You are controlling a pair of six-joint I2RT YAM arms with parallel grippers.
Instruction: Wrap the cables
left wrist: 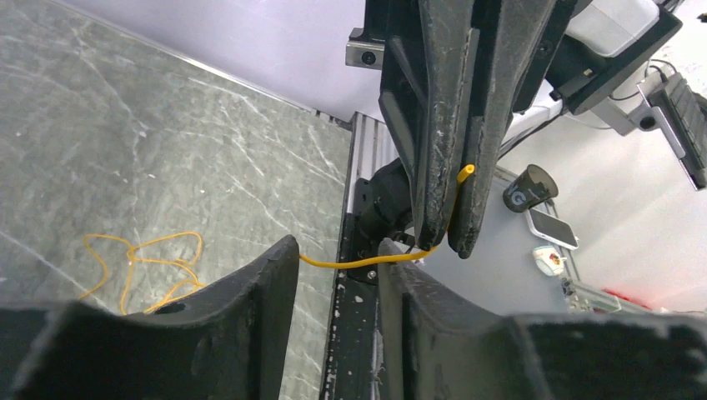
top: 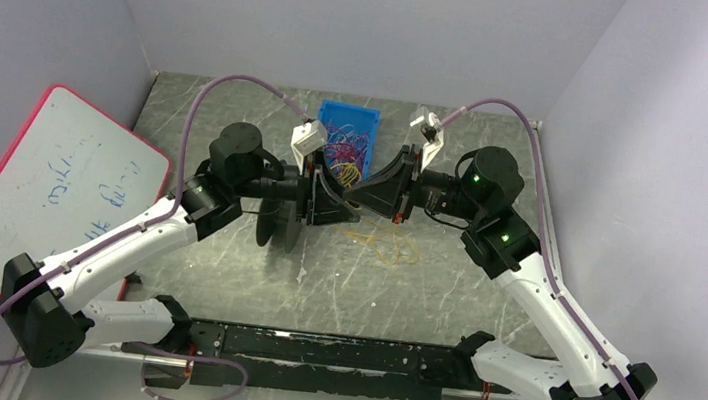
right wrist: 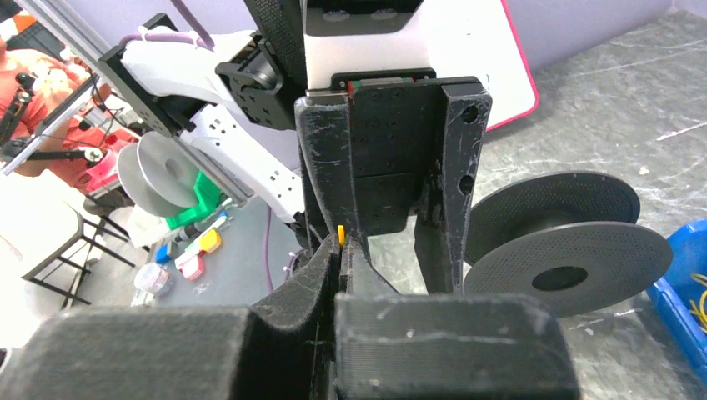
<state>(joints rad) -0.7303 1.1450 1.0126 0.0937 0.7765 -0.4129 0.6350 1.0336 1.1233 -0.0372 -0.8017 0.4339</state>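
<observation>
A thin yellow cable (top: 385, 246) lies in loose loops on the table; the loops also show in the left wrist view (left wrist: 142, 267). My right gripper (top: 367, 198) is shut on one end of this cable, and the yellow tip (right wrist: 341, 236) sticks out between its closed fingers (right wrist: 321, 267). From there the cable (left wrist: 350, 263) runs across the gap of my left gripper (left wrist: 338, 250), which is open and faces the right gripper tip to tip (top: 327, 197). More cables, yellow, red, purple and blue, lie in a blue bin (top: 347, 139).
A black spool (top: 279, 224) stands on edge under the left wrist, also seen in the right wrist view (right wrist: 575, 250). A red-rimmed whiteboard (top: 50, 186) leans at the left wall. The blue bin's corner (right wrist: 684, 308) is near the spool.
</observation>
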